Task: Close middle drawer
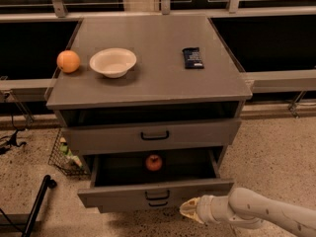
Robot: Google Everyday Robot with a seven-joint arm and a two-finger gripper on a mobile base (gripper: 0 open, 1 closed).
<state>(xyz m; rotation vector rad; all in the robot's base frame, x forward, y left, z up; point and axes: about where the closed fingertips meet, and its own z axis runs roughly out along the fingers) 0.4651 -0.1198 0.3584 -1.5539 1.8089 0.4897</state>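
The middle drawer (123,195) of the grey cabinet stands partly pulled out, its flat front facing me with a small black bar handle (157,194). A red apple (153,162) lies inside at the back. My gripper (190,209), cream-coloured on a pale arm coming in from the lower right, is at the drawer front's lower right, touching or nearly touching it just right of the handle.
The top drawer (153,135) sits slightly out above. The lowest drawer's handle (158,204) peeks below. On the cabinet top are an orange (68,61), a white bowl (113,61) and a dark snack bar (193,58). A wire basket (64,157) and a black pole (37,206) stand left.
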